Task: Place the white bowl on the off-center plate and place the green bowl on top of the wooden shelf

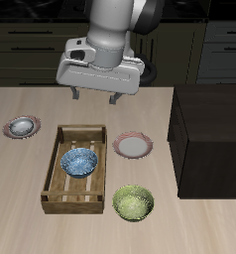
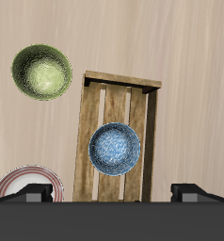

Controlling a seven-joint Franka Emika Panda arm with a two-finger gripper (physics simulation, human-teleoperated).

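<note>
The white bowl (image 1: 22, 125) rests on the off-center plate (image 1: 9, 129), a pink-rimmed plate near the table's side edge. The green bowl (image 1: 133, 202) sits on the table near the front edge, beside the slatted tray; it also shows in the wrist view (image 2: 42, 72). The wooden shelf (image 1: 211, 139) is a tall dark block at the other side of the table, its flat top bare. My gripper (image 1: 95, 98) hangs high above the back of the table, well behind the tray. It is open (image 2: 114, 193), with nothing between the fingers (image 2: 34, 193).
A pale slatted wooden tray (image 1: 60, 193) (image 2: 133, 94) holds a blue patterned bowl (image 1: 79, 162) (image 2: 115, 149). A second pink-rimmed plate (image 1: 133, 146) (image 2: 27, 184) lies bare between the tray and the shelf. Dark cabinets stand behind the table.
</note>
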